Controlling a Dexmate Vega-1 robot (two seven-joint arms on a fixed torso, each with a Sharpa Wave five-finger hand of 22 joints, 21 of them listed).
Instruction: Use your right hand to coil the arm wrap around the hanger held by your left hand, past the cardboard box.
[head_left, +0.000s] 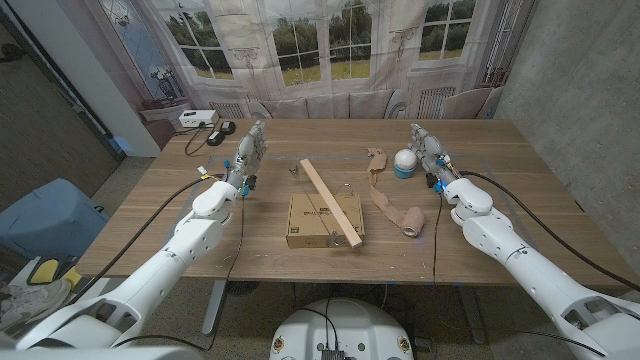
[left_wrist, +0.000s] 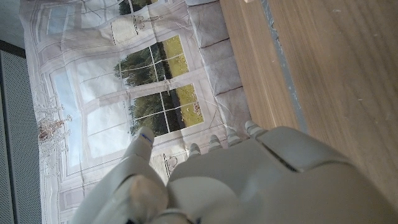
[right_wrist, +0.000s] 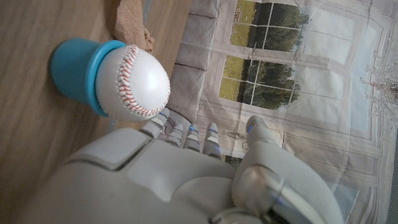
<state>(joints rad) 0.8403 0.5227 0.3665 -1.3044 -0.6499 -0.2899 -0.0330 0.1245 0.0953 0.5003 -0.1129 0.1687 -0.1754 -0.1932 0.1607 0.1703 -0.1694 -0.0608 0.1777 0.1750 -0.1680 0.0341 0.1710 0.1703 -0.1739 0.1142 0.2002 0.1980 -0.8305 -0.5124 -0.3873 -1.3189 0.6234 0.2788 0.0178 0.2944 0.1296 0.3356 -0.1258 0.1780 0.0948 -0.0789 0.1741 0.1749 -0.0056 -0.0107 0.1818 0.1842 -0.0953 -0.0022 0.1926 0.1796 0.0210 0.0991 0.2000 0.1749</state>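
Note:
A wooden hanger (head_left: 331, 203) lies slantwise across the flat cardboard box (head_left: 308, 222) at the table's middle; no hand holds it. To the right of the box, the tan arm wrap (head_left: 384, 197) trails over the table and ends in a roll (head_left: 412, 223). My left hand (head_left: 247, 154) stands raised to the left of the hanger, fingers apart and holding nothing; its palm (left_wrist: 261, 180) shows in the left wrist view. My right hand (head_left: 428, 150) is raised beyond the wrap, beside the baseball, also holding nothing; its palm (right_wrist: 168, 180) shows with the wrap's end (right_wrist: 132, 18) ahead.
A baseball (head_left: 404, 159) (right_wrist: 135, 81) sits on a blue cup (right_wrist: 70, 67) just left of my right hand. A white device (head_left: 198, 118) and black items with cables lie at the table's far left corner. A blue seat (head_left: 45, 215) stands off the table's left side.

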